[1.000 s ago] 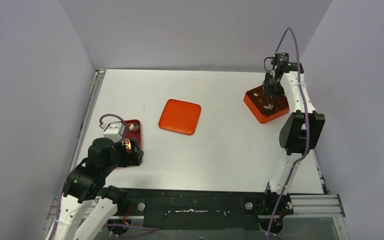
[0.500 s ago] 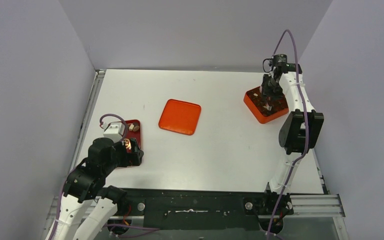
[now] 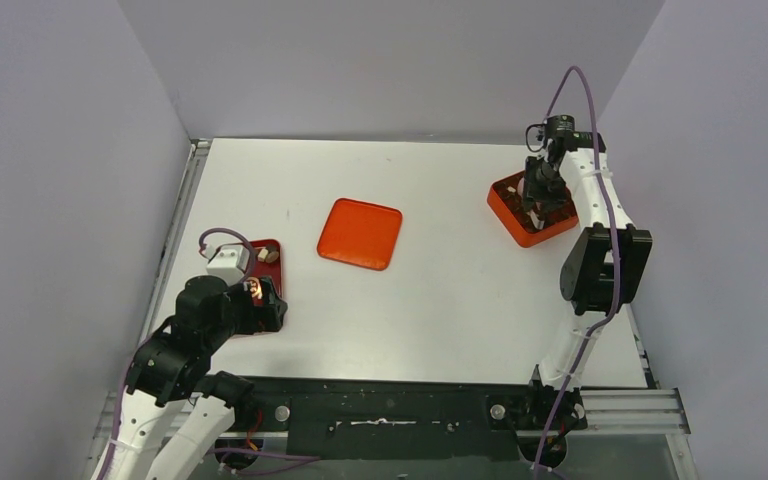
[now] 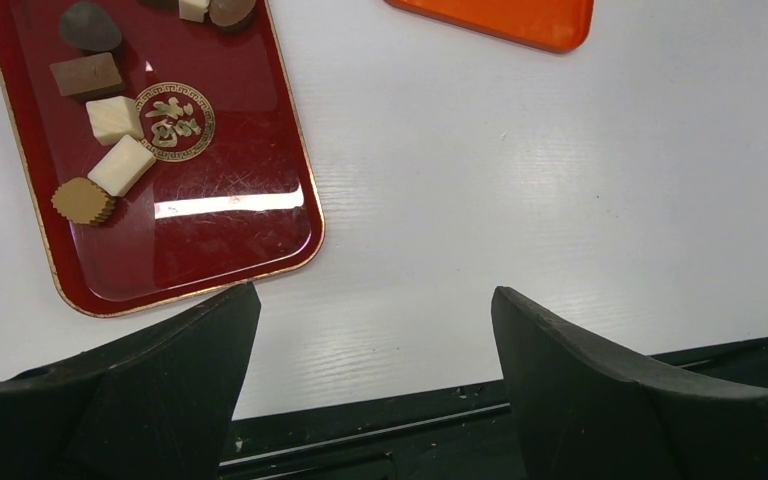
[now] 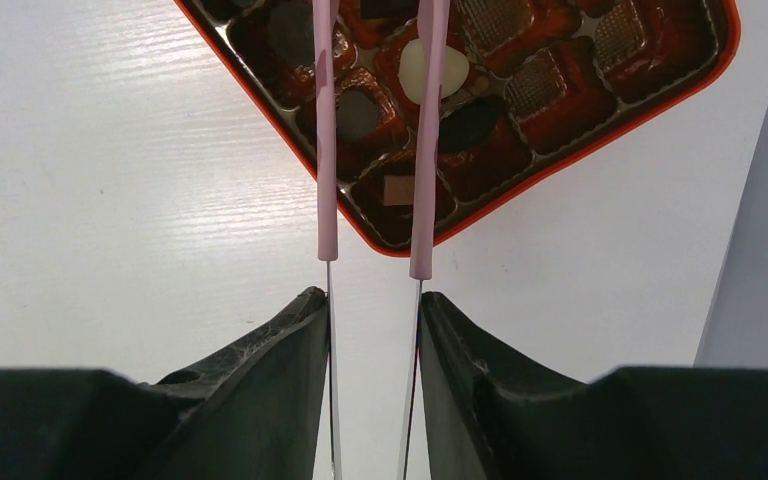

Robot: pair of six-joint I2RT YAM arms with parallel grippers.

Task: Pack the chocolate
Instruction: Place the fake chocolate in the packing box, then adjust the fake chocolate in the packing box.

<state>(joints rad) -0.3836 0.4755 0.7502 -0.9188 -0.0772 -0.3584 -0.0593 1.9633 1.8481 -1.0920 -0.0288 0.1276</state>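
Note:
Several chocolate pieces, brown [image 4: 87, 75] and cream [image 4: 120, 165], lie on a dark red tray [image 4: 210, 220] at the near left [image 3: 268, 247]. My left gripper [image 4: 375, 330] is open and empty, high over the table just beside the tray's near corner [image 3: 265, 305]. My right gripper [image 5: 375, 305] is shut on pink tongs [image 5: 327, 150] and holds them over an orange compartment box [image 5: 580, 160] at the far right [image 3: 513, 222]. The box holds chocolates, among them a cream oval [image 5: 452, 72]. The tong tips are out of view.
A flat orange square lid [image 3: 360, 233] lies in the middle of the table, its edge also showing in the left wrist view [image 4: 500, 15]. Grey walls close in left, back and right. The black front rail [image 4: 380, 420] runs under my left gripper.
My right gripper with the tongs has shifted slightly toward the near side over the orange box. The left arm has not moved.

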